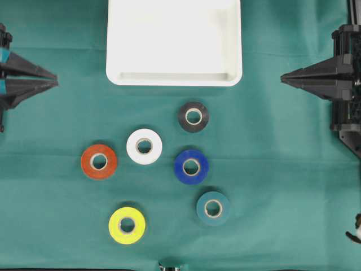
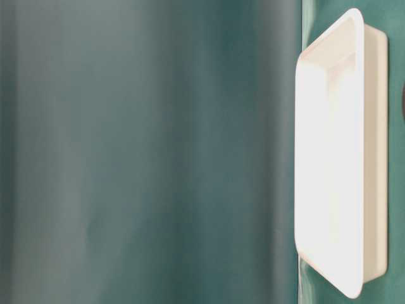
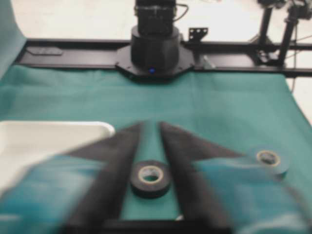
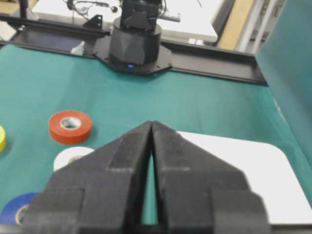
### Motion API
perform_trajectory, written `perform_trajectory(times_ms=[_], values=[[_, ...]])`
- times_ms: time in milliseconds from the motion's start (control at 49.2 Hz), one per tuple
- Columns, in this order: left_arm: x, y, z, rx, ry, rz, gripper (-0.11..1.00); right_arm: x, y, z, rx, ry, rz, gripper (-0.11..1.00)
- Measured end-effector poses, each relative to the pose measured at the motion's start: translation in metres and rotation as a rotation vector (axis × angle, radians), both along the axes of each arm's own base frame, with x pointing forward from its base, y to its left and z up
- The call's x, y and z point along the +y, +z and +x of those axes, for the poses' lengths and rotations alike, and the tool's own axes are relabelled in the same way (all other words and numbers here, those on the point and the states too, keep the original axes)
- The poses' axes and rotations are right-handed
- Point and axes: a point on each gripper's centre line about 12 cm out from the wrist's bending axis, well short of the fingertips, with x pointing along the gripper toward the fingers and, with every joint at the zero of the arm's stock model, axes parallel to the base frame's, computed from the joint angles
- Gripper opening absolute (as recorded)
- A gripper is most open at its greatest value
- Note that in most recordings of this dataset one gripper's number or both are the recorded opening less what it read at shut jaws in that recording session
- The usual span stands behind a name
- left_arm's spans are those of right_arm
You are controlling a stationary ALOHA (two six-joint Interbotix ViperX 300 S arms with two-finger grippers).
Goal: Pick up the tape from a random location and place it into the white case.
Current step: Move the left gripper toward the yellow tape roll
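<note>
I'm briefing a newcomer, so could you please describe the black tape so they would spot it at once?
Start at the white case at the top of the green cloth. Six tape rolls lie below it; the black tape is the one nearest the case, just above the blue roll, and the only black one.

The tray (image 1: 174, 42) lay at the far middle of the table (image 1: 282, 169); six tape rolls (image 1: 191, 166) lay scattered nearer.

Green tablecloth (image 1: 282, 169), black frame rails (image 3: 73, 46)

Probably a robotics lab: a green cloth (image 1: 282, 169) covers the bench, arm bases (image 3: 153, 51) bolted along its black-railed edges.
</note>
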Motion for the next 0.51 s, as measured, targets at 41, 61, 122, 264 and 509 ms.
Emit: perform_trajectory(times_ms=[41, 61, 122, 264, 509], values=[[0.0003, -0.0002, 0.0000, 0.002, 0.002, -0.002, 0.61, 0.0000, -0.0002, 0.0000, 0.001, 0.000, 0.002, 0.28], [0.0000, -0.0002, 0.0000, 0.002, 0.000, -0.003, 0.67, 0.0000, 0.0000, 0.0000, 0.000, 0.000, 0.003, 0.36], [0.0003, -0.0004, 0.0000, 0.003, 0.002, -0.003, 0.84, 0.0000, 0.0008, 0.0001, -0.003, 0.000, 0.005, 0.55], [0.0000, 0.0004, 0.0001, 0.000, 0.000, -0.003, 0.98, -0.0003, 0.0002, 0.0000, -0.002, -0.002, 0.005, 0.89], [0.0003, 0.0004, 0.0001, 0.000, 0.002, -0.003, 0.98, -0.0003, 0.0005, 0.0001, 0.000, -0.002, 0.008, 0.92]])
